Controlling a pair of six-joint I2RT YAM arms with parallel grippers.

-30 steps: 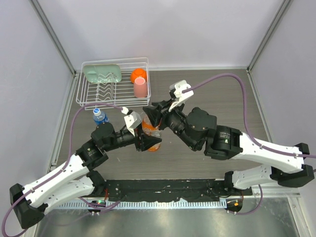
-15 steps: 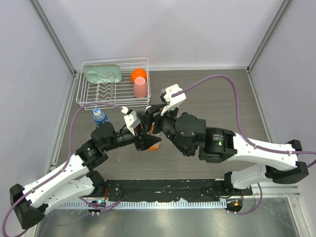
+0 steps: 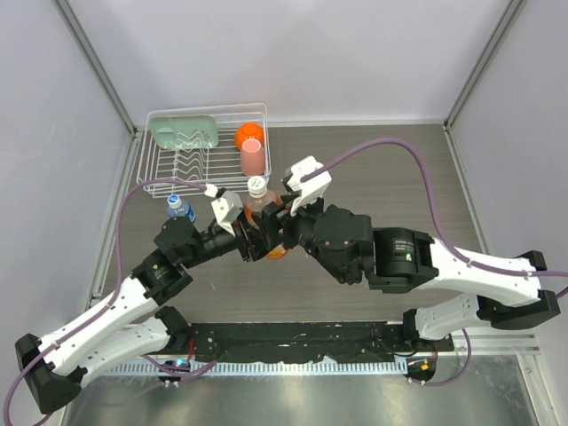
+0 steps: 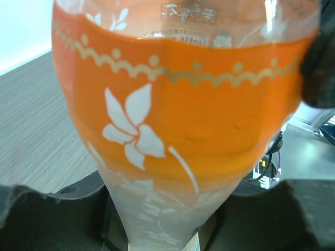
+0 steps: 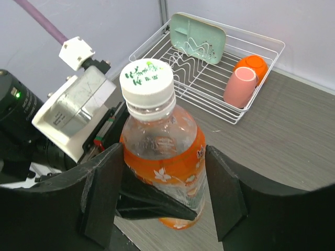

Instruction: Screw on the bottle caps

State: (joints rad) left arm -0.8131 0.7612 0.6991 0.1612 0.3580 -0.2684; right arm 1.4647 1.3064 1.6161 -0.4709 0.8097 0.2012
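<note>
Work surface: a grey-brown wood-grain table (image 3: 399, 177), dull in finish, closed in on three sides by plain pale walls (image 3: 311, 53) with slanting metal frame bars (image 3: 98, 75) at the corners; a brushed metal strip (image 3: 293, 395) runs along the near edge beside the arm bases. At the far left of the table stands a white wire dish rack (image 3: 191, 169) holding a green tray (image 3: 184, 132), an orange cup (image 3: 249, 135) and a pink cup (image 3: 252, 158). The orange bottle (image 3: 259, 206) is held upright in the air above the table's middle, just in front of the rack, with the white cap (image 5: 146, 78), printed in green, seated on its neck. The left gripper (image 3: 253, 238) is clenched on the lower body of this bottle, its dark fingers (image 4: 52, 219) pressed against the plastic. The right gripper (image 5: 162, 193) is released: its fingers (image 5: 102, 193) stand spread on either side of the bottle's body, gripping nothing. The blue-label bottle (image 3: 181, 211) stands alone to the left, just in front of the rack, apart from both grippers, with a pale cap on top. A purple cable (image 3: 390, 142) loops over the right side of the table.
</note>
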